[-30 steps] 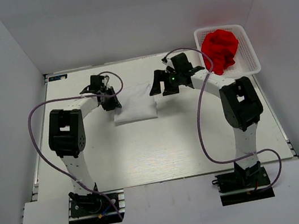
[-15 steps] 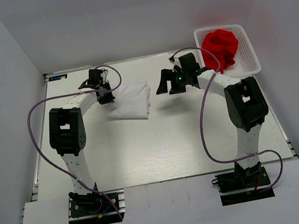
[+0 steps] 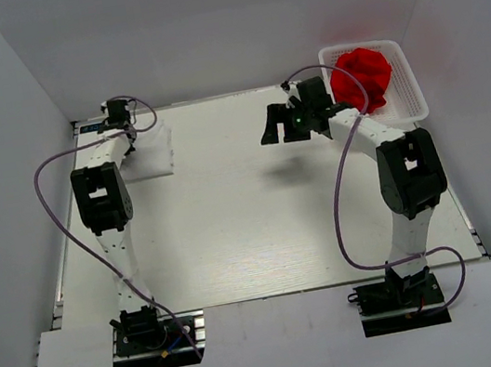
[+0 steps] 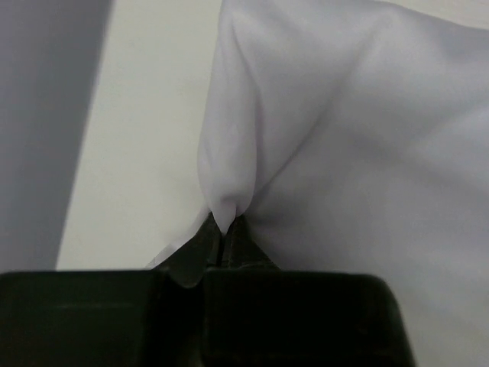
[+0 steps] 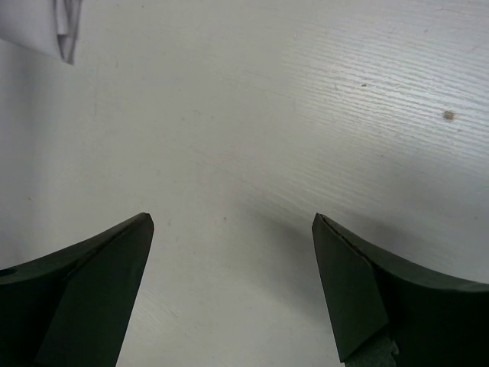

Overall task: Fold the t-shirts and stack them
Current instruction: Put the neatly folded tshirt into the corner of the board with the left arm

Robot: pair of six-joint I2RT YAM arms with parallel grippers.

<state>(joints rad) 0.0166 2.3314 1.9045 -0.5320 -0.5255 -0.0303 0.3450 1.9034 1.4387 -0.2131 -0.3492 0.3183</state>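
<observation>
I've got the left gripper pinched shut on a tuck of the white shirt. The shirt is a folded bundle at the far left corner of the table. My right gripper hangs over bare table at the far right, jaws spread wide with nothing between them, just left of the basket. The red shirt sits bunched in that basket.

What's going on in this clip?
The left claw is shut on an edge of the folded white t-shirt at the far left corner of the table. The right claw hangs open and empty over bare table, beside the basket where the red t-shirt lies crumpled, not yet folded.
</observation>
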